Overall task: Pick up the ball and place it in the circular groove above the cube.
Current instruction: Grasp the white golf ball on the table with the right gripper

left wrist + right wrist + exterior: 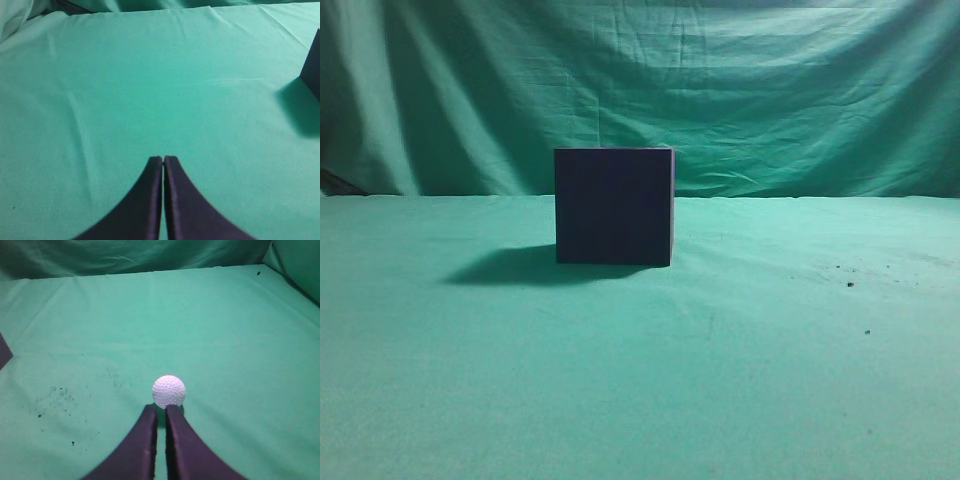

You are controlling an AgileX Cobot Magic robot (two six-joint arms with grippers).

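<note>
Closest to the lens in the left wrist view is the left gripper [163, 159], dark fingers pressed together with nothing between them, hanging over bare green cloth [150, 75]. Off at the right edge of that view you can just catch a sliver of the cube [313, 65] and its shadow.

The exterior view shows the cube [614, 206] sitting upright around the middle of the bench, a bit toward the back edge, shadow falling off to its left. Plain matte faces, no brand, label or writing anywhere I can make out. Its top face isn't visible from this angle. Green backdrop [770, 80] hangs behind it.

Over on the right, the right gripper [161, 409] is clenched too, only a thin slit between the fingers, grasping nothing. The ball [169, 391] sits on the cloth, in line with the fingertips in the image; can't tell if it's actually touching. Some dark specks [52, 400] dirty the cloth to the ball's left, nothing else around it.
</note>
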